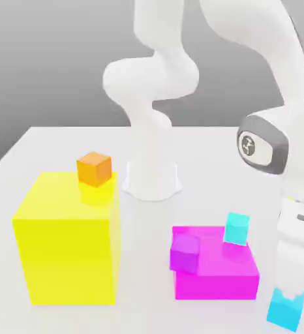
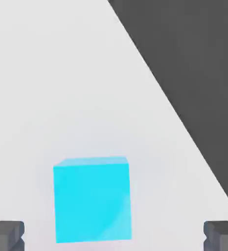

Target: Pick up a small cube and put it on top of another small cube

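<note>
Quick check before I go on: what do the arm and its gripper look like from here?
The arm is glossy white, built of rounded, bulbous segments on a white cylindrical base. The wrist joint carries a dark grey ring around a pale grey round cap with a small dark mark. The gripper has two blocky dark grey fingertips. No cables are visible.

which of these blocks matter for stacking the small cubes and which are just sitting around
Part of the job:
- cyan cube under the gripper
- second cyan cube on the magenta block
- gripper, open

Just lying about:
- yellow block
- orange cube on top of it
- magenta block
- purple-magenta cube
</note>
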`<act>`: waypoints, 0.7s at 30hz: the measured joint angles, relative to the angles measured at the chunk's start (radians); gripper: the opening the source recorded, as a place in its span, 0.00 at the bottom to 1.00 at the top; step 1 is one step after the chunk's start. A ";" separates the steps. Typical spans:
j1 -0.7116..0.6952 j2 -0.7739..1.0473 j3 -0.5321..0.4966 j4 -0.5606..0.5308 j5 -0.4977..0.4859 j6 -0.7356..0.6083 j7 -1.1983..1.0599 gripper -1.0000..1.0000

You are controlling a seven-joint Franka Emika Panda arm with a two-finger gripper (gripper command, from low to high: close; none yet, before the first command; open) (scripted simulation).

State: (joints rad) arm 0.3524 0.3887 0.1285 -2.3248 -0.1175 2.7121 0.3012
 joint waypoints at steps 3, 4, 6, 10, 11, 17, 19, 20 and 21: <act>0.020 0.095 -0.023 0.018 -0.023 0.073 0.015 0.00; 0.020 0.095 -0.023 0.018 -0.023 0.073 0.015 0.00; 0.020 0.095 -0.023 0.018 -0.023 0.073 0.015 0.00; 0.022 0.094 -0.024 0.018 -0.023 0.071 0.015 0.00; 0.017 0.070 -0.018 0.013 -0.017 0.052 0.010 0.00; -0.023 -0.137 -0.008 -0.059 0.062 -0.080 0.025 0.00; -0.041 -0.210 -0.025 -0.102 0.092 -0.109 0.072 0.00; -0.049 -0.247 -0.035 -0.123 0.105 -0.123 0.098 0.00; -0.060 -0.283 -0.045 -0.145 0.115 -0.138 0.125 0.00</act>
State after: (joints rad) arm 0.2922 0.1053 0.0833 -2.4699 -0.0029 2.5743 0.4265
